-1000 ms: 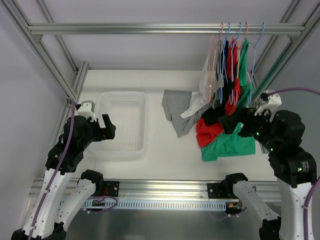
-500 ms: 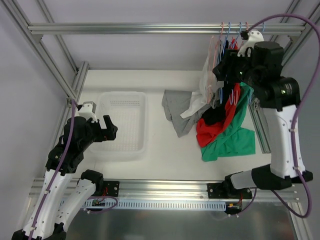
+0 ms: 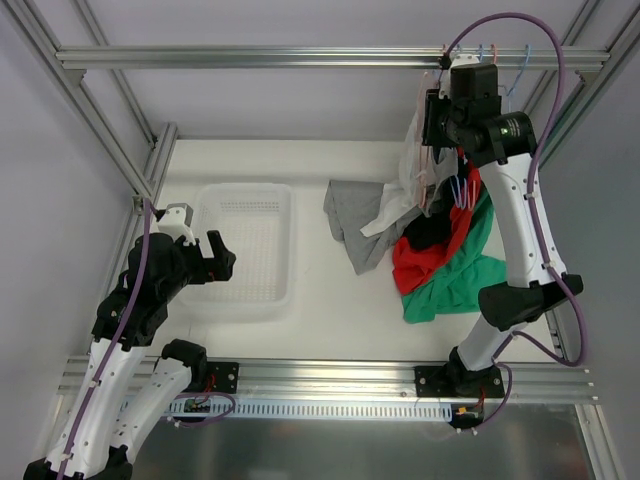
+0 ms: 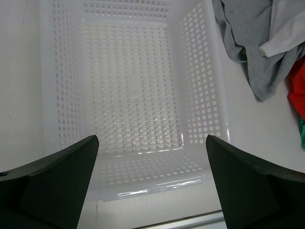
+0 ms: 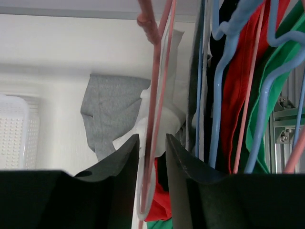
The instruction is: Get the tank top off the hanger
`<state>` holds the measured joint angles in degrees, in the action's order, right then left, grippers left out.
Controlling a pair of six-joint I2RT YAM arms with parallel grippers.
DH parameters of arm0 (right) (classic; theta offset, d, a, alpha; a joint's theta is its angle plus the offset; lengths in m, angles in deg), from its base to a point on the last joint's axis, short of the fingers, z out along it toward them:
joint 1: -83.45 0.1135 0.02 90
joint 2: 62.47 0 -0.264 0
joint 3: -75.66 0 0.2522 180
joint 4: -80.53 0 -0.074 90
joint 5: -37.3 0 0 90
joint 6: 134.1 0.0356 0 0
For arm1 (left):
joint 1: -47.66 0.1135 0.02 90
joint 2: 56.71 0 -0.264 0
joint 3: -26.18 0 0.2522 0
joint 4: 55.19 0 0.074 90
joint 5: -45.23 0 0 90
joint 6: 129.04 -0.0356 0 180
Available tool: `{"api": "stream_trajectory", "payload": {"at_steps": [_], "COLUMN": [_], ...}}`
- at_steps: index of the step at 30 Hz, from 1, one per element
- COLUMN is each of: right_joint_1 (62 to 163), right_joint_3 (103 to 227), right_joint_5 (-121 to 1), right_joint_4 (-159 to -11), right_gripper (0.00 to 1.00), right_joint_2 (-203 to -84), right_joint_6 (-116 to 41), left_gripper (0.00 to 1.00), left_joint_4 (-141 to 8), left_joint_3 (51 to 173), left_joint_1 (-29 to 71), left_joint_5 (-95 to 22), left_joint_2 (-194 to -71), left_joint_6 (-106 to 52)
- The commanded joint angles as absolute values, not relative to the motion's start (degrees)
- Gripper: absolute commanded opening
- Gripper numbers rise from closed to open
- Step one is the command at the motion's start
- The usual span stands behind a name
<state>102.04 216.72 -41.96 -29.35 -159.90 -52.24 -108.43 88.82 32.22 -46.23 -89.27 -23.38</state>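
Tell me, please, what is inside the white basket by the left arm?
Only the basket's own perforated floor shows; no garment lies in it. The left pincer's fingers cover its near corners in the wrist view.

We cannot tell whether the right end effector [image 5: 151, 140] grips the pink hanger [image 5: 149, 26]; the hanger's hook is cut off above.

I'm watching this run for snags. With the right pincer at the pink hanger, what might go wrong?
The right pincer straddles the pink hanger on its thin wire, which may slip out. The blue hanger hangs close beside it, so a pull may drag that too. The white top trails onto the grey cloth and may snag.
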Motion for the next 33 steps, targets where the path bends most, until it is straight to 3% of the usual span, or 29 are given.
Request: {"api": "stream_trajectory", "payload": {"at_steps": [1, 4, 5, 8, 23, 29, 33], "right_joint_1": [102.3, 102.7, 103.1, 103.8, 103.9, 104.0, 105.1], "right_joint_3": [218.3, 217.6, 217.4, 216.8, 212.1, 206.9, 198.8], "right_joint_5": [-39.2, -39.4, -38.8, -38.1, -48.2, -52.0, -55.3], "right_joint_4": [-30.7, -31.9, -32.4, -33.8, -46.3, -45.1, -40.4], "right_gripper": [0.32, 0.19, 0.09, 0.01, 0.00, 0.00, 0.00], "right_joint_2": [-161.2, -161.2, -161.0, -160.2, -152.6, -148.8, -140.3], "right_joint_6": [-51.8, -50.4, -50.1, -48.1, -44.6, -44.3, -45.1], "left_gripper": [0.99, 0.99, 0.99, 0.99, 0.99, 0.99, 0.99], "left_joint_4": [-106.7, -106.6, -106.7, -106.7, -106.1, -105.0, -102.0], "left_joint_3": [88.6, 88.5, 88.6, 88.6, 89.0, 91.8, 97.2], "left_joint_1": [31.8, 31.7, 31.8, 31.8, 31.8, 31.8, 31.8], "left_joint_5": [-44.9, -44.9, -44.9, -44.9, -42.6, -37.8, -30.9], "left_joint_2": [-89.4, -89.5, -89.5, -89.6, -88.4, -89.0, -91.2], "left_joint_6": [-23.3, -23.3, -23.3, -23.3, -23.7, -23.8, -19.5]}}
